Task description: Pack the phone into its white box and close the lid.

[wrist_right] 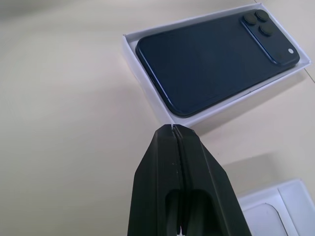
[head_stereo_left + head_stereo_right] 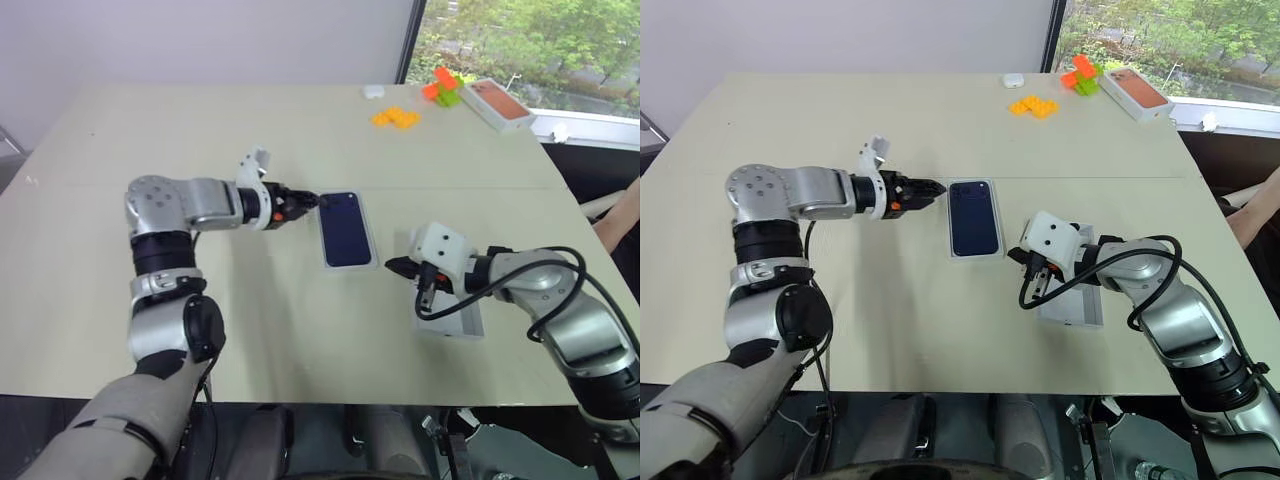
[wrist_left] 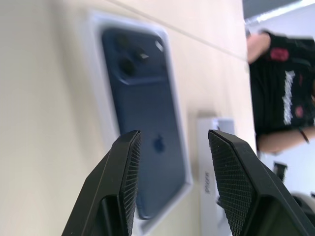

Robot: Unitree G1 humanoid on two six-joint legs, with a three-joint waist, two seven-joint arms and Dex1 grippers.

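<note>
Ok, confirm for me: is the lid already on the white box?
No: the phone lies uncovered, camera side up, in the open white box, with no lid over it.

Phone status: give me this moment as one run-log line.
phone: in white box, back up | lid: off, beside right gripper | left gripper: fingers open, empty | right: shut

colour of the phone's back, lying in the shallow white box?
Dark navy blue: slim smartphone back-up in the white cardboard tray; clearest in the right wrist view.
</note>
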